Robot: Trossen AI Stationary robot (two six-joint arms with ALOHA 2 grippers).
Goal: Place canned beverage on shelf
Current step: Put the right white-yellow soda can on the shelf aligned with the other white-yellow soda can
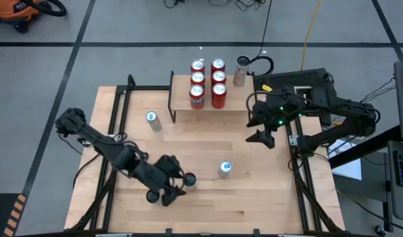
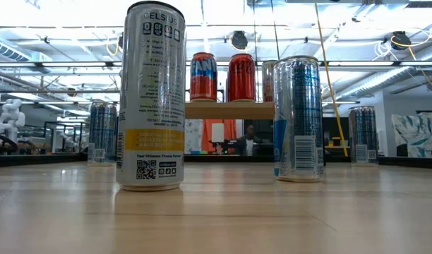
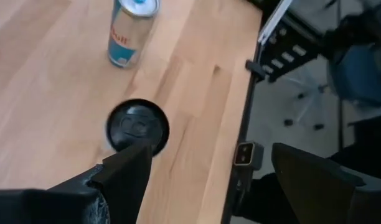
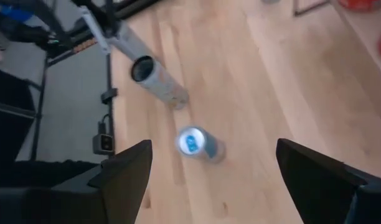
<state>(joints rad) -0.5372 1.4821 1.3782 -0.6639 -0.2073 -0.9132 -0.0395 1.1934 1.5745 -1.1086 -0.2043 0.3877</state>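
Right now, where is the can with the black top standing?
In the high view, the black-topped can stands upright on the table's near part, left of centre, beside the left gripper, with the blue-topped can to its right.

pale wooden table [image 1: 254,197] with smooth matt grain — glossy metal cans [image 2: 151,99], wood-topped shelf [image 1: 231,104] on black metal legs.

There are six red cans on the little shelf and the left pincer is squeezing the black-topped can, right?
Not quite. The six red cans do stand on the shelf, but the left pincer is open and holds nothing. The left wrist view shows the black-topped can standing free on the table just ahead of its fingers.
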